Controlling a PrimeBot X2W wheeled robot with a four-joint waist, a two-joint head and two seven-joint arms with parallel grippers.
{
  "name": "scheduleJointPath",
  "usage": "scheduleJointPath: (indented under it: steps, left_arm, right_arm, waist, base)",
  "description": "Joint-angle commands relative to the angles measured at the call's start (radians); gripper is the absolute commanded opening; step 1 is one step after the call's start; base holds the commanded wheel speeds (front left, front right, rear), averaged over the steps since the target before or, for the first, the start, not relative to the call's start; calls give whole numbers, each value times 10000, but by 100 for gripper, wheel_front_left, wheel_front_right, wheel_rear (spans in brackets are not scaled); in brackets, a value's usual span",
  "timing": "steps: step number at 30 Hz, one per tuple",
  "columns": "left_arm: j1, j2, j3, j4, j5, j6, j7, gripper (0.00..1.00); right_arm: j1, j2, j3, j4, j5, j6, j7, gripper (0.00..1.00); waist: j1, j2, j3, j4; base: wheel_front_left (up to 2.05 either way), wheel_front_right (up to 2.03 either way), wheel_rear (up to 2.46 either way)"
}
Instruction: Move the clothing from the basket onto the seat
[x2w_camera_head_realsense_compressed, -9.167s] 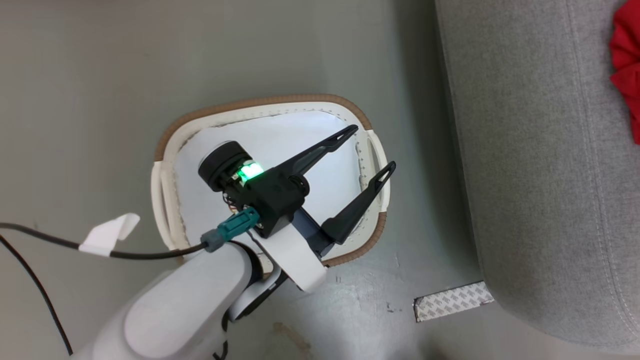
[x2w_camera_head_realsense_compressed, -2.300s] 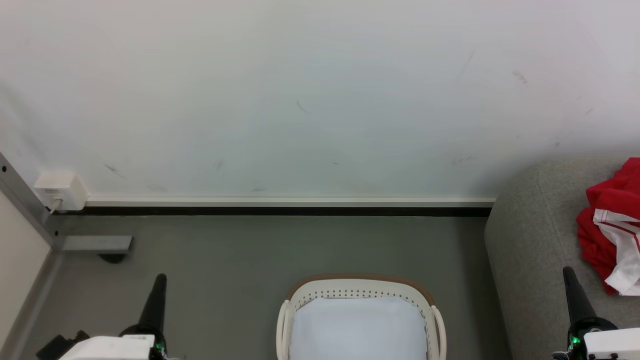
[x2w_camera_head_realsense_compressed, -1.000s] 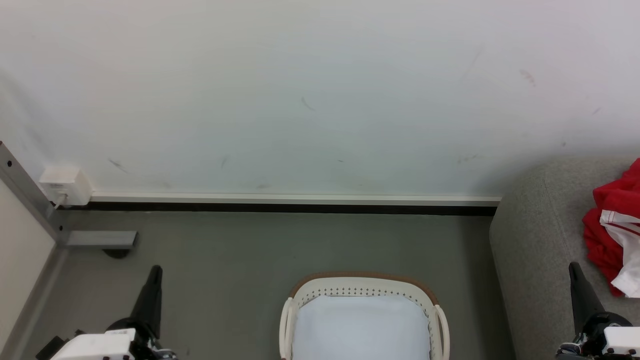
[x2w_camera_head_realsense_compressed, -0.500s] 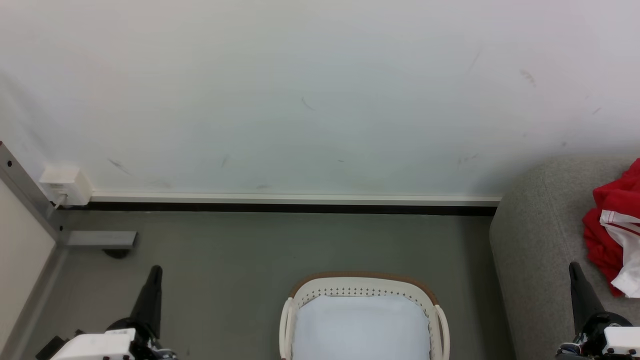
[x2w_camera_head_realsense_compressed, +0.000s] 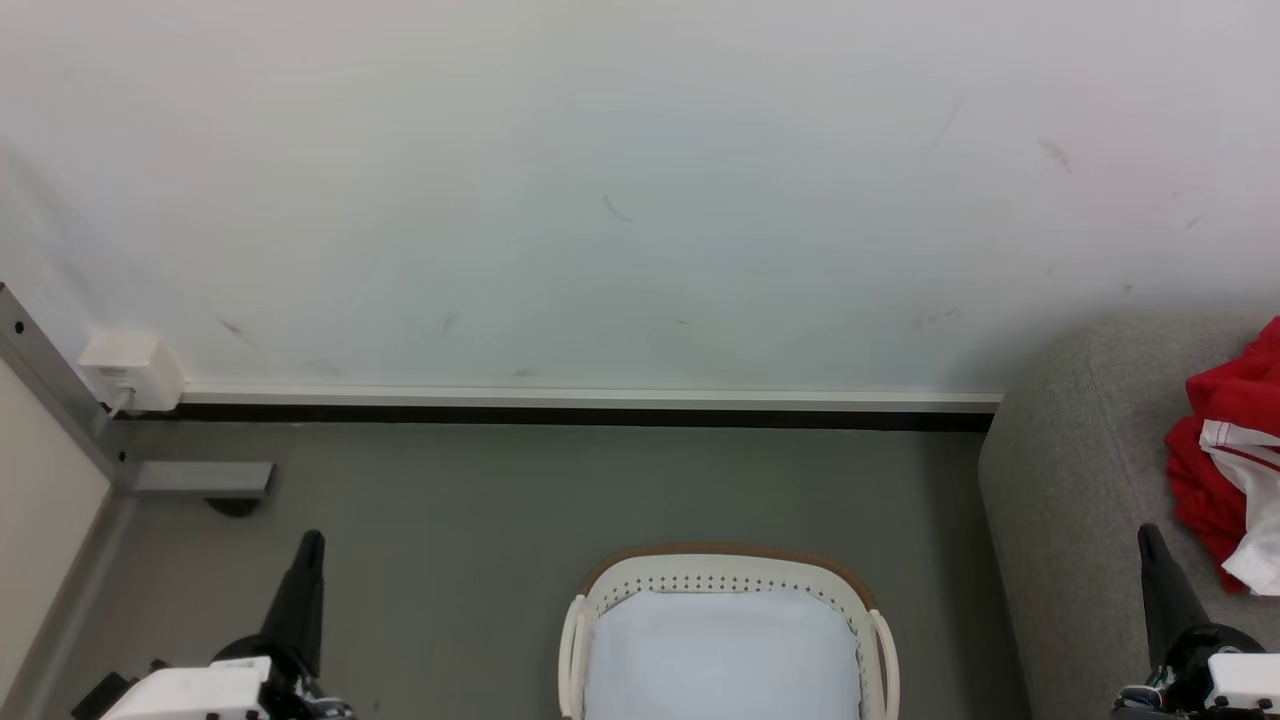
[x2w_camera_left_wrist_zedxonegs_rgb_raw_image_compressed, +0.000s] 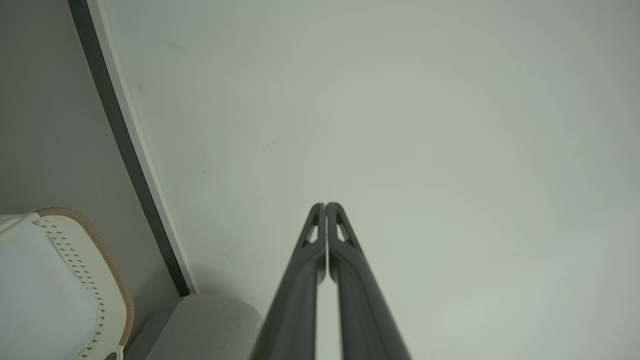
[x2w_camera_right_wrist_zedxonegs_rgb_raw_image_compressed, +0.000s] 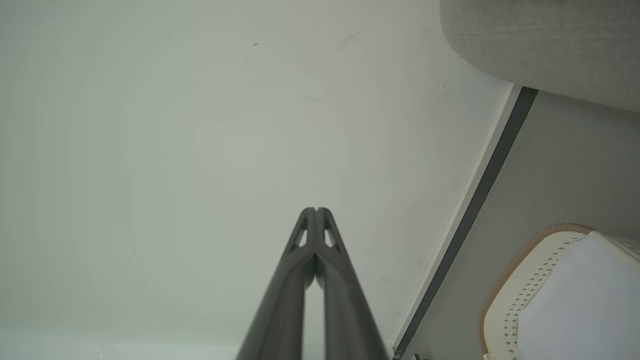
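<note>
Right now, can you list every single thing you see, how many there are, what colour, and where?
crumpled fabric garment: one, bright red with white striped panels, lying on the sofa, far right
upholstered fabric sofa: one, light grey, right side, against the wall
perforated plastic laundry basket: one, cream-white with a tan-brown rim, on the floor, bottom middle
basket lining: one, pale white, inside the basket
small wall box: one, white, low on the wall, far left
flat metal bar: one, grey, on the floor, left
skirting strip: one, white over black, at the foot of the wall
wall: one, white, scuffed, behind everything
floor: one, grey
left gripper: one, dark, shut, lower left
right gripper: one, dark, shut, lower right
</note>
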Motion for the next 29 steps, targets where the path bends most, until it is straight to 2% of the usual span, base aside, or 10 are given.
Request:
scheduleJointPath:
  steps: [1, 29]
  left_arm:
    - [-67, 21, 21, -36, -134, -28, 50, 0]
    - [-67, 21, 21, -36, -133, -28, 50, 0]
  right_arm:
    - [-43, 25, -42, 11, -25, -21, 28, 0]
    - [-44, 29, -52, 10, -40, -21, 17, 0]
  waist:
    - [0, -1, 0, 0]
    - [0, -1, 0, 0]
  base:
    - [0, 0, 0]
    - [0, 0, 0]
